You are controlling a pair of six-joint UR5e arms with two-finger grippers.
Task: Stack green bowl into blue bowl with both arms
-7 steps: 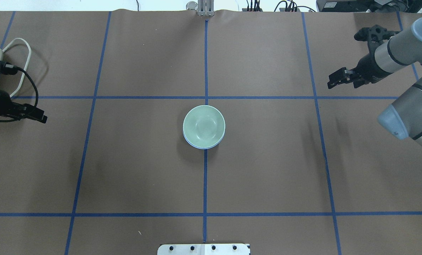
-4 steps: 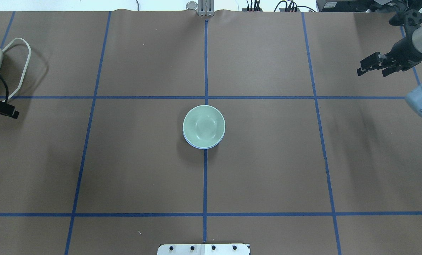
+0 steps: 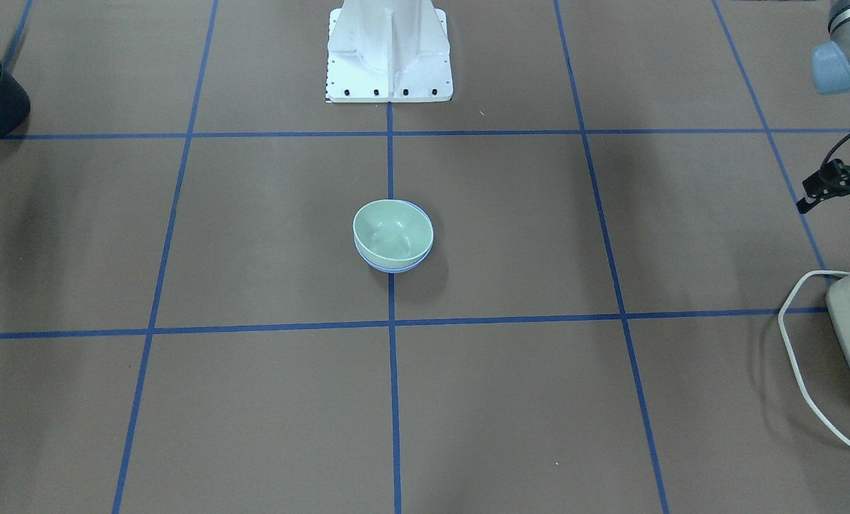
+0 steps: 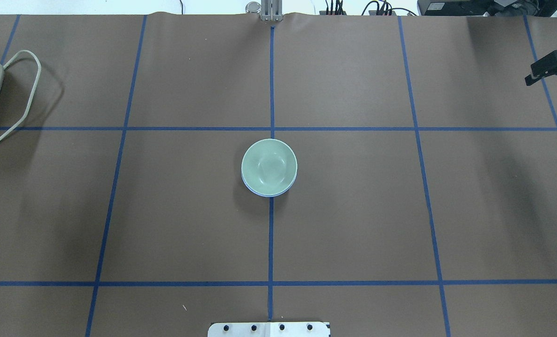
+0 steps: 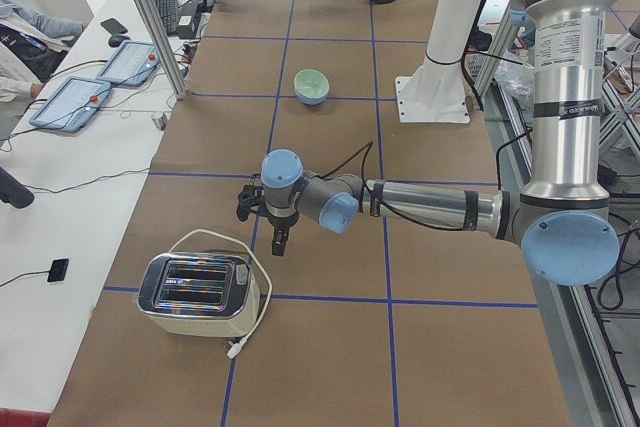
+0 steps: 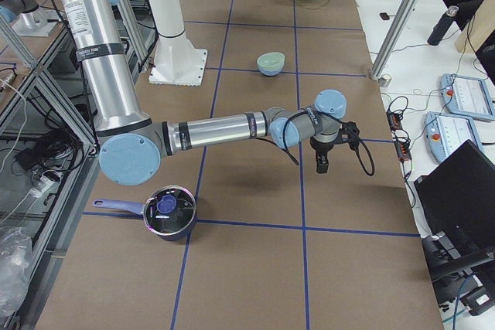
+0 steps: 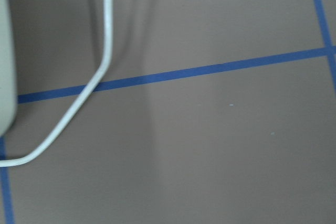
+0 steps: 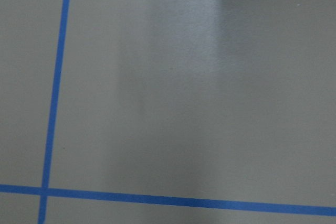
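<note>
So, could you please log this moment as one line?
stack: green bowl nested in blue bowl | left hand open, empty | right hand open, empty | both far from bowls

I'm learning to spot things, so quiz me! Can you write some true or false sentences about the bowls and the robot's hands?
The green bowl sits inside the blue bowl. True.
The right gripper holds the green bowl. False: it is open, empty, far off by the edge of the table.
A toaster stands on the table. True.
The pot stands right beside the bowls. False: it is far off, at the table's end.
</note>
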